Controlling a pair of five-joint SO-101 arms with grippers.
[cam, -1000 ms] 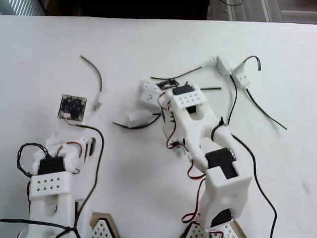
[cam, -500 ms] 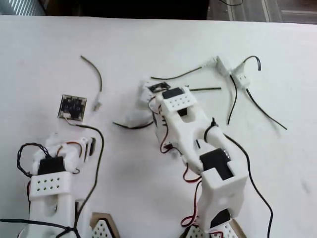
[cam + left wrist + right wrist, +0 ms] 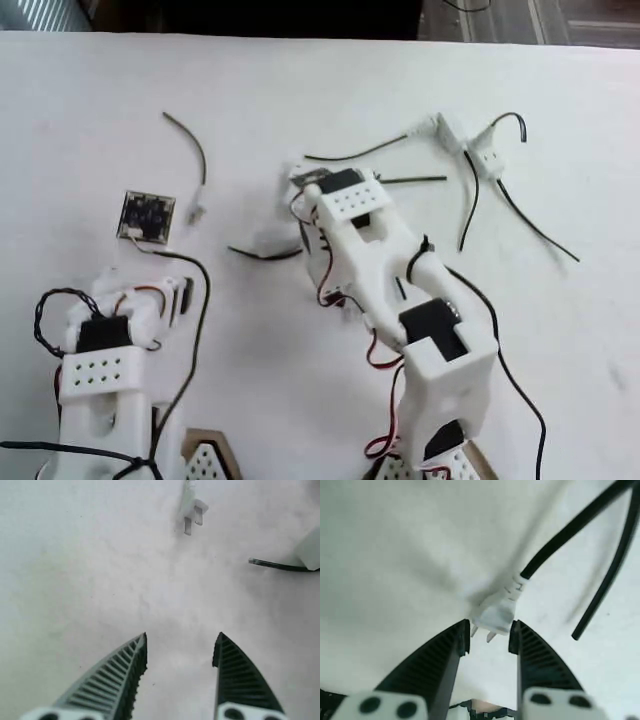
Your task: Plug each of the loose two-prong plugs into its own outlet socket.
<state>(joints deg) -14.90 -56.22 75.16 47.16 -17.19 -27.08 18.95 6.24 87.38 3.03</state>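
Observation:
My right gripper (image 3: 489,630) is shut on a white two-prong plug (image 3: 495,614); its black cord (image 3: 570,532) trails away from the fingertips. In the high view the right arm (image 3: 350,200) stands mid-table and covers its gripper. A white outlet socket (image 3: 268,240) with a short black cord lies just left of that arm. Another loose plug (image 3: 196,212) (image 3: 192,512) lies farther left, beyond my left gripper (image 3: 180,642), which is open and holds nothing. The left gripper (image 3: 178,297) rests low at the table's front left. A second socket (image 3: 488,157) and a plug (image 3: 440,128) lie at the back right.
A small dark circuit board (image 3: 148,215) sits ahead of the left arm. Black cords (image 3: 520,215) sprawl across the right side of the table. The left arm's own cable (image 3: 200,310) loops beside it. A socket's corner (image 3: 310,555) and its cord tip (image 3: 275,565) show in the left wrist view.
The right arm has swung left and slightly away from the front edge, now covering the white socket block near the middle. The left arm has stayed still.

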